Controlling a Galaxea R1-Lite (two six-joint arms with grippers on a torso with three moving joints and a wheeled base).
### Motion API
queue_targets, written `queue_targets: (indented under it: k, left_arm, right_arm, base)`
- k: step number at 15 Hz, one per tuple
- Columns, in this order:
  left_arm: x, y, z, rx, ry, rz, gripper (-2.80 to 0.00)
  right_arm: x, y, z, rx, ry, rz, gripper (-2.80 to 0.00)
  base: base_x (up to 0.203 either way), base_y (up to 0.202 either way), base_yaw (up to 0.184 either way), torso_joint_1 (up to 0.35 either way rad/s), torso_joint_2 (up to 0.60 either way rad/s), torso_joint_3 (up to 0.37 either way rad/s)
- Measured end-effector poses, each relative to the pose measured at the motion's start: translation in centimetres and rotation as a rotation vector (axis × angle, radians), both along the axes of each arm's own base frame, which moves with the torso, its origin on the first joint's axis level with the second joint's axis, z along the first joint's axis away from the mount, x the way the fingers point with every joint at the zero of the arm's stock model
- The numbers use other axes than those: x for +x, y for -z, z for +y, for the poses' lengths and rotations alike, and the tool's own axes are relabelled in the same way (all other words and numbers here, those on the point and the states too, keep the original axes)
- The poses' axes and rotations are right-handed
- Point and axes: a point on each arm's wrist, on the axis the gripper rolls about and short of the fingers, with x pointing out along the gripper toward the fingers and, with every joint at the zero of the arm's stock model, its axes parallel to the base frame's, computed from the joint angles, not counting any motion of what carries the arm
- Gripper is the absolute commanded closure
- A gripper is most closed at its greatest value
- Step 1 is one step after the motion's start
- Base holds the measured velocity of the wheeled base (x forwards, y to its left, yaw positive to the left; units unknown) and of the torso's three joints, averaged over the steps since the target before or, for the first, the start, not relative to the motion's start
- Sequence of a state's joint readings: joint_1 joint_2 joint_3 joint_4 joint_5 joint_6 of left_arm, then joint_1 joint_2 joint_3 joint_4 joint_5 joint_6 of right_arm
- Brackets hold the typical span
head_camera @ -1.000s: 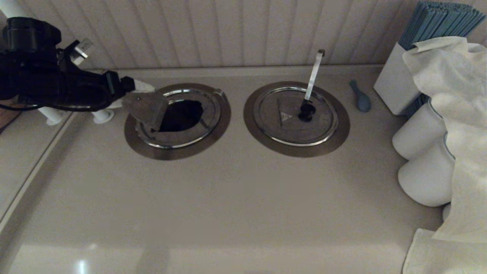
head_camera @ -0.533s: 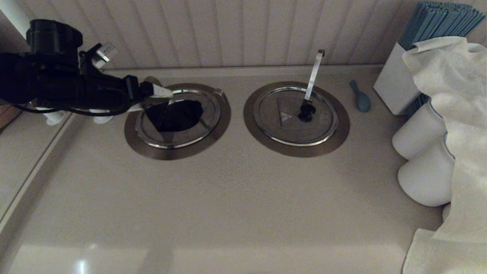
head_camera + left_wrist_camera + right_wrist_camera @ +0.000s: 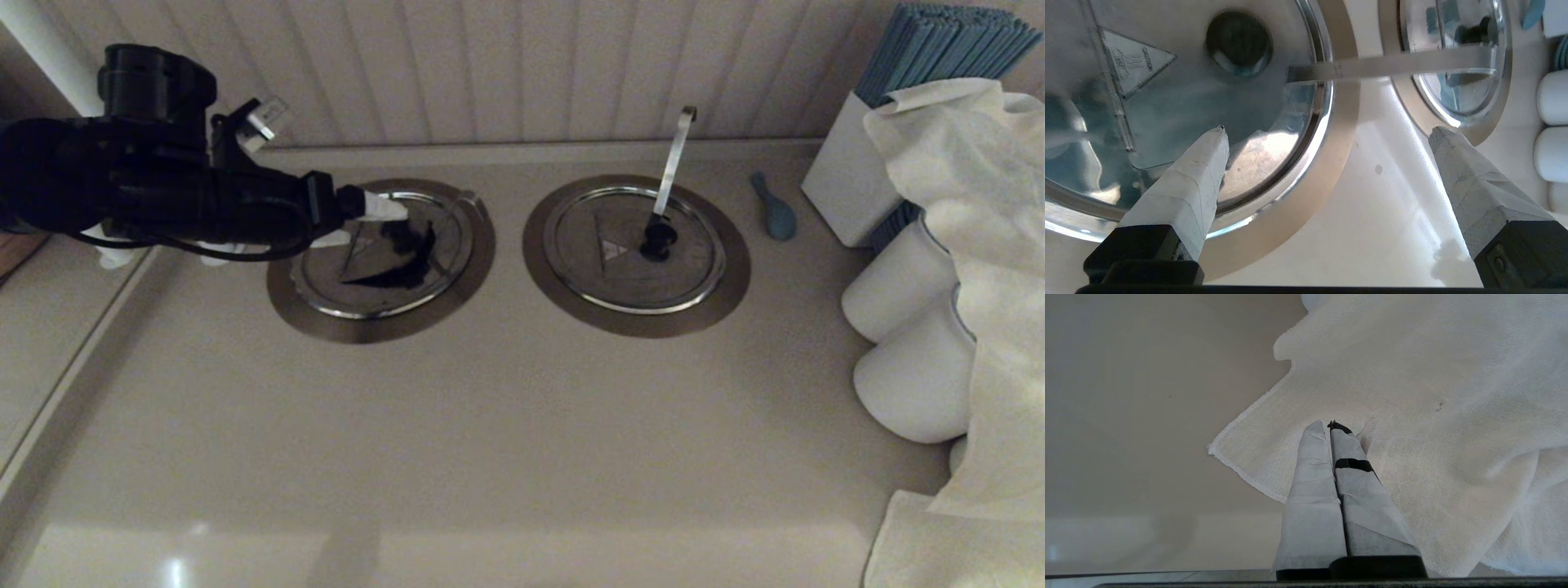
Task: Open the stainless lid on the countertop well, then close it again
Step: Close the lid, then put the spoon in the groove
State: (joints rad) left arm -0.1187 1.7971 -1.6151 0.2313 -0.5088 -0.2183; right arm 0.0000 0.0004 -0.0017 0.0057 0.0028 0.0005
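The left gripper (image 3: pixel 363 222) hangs just above the stainless lid (image 3: pixel 359 282), reaching in from the robot's left side. Its jaws are spread wide and hold nothing. In the left wrist view, one taped finger (image 3: pixel 1196 179) points over the lid's shiny disc, while the other is over the pale counter (image 3: pixel 1392 196) between the two wells.

The lid sits inside the countertop well (image 3: pixel 384 327), ringed by the brownish flange. It looks flat or nearly so. A dark patch shows beside its black knob (image 3: pixel 400 237) in the head view, and whether that is a gap or a reflection cannot be told. The left wrist view shows the knob, a hinge line across the disc and a triangle mark (image 3: pixel 1137 61).

To the right, the twin lid (image 3: pixel 629 278) lies shut in its own ring, with a slim hook-tipped handle (image 3: pixel 673 159) rising beside its knob.

The right gripper (image 3: pixel 1331 424) is parked over a white cloth (image 3: pixel 1433 416) at the counter's edge, with its jaws pressed together and empty.
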Motion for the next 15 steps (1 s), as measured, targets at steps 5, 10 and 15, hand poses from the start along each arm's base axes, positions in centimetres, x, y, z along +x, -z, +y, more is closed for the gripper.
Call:
queue_targets:
  k: [5,10,15]
  left_arm:
    - [-0.6,0.4,-1.9,0.005,0.056,0.014,-2.80]
    - [-0.4,-0.6,-1.7,0.024,-0.030,-0.074,-2.80]
    - [1.3,-0.4,-1.6,0.059,-0.161,-0.143,-2.80]
  right_arm:
    - [0.0,0.0,0.0,-0.001,0.000,0.000,0.00]
    - [0.0,0.0,0.0,0.000,0.000,0.000,0.00]
    - [0.0,0.0,0.0,0.000,0.000,0.000,0.00]
  base:
    - [0.000,0.000,0.000,0.000,0.00,0.000]
    - [0.000,0.000,0.000,0.000,0.00,0.000]
    - [0.000,0.000,0.000,0.000,0.00,0.000]
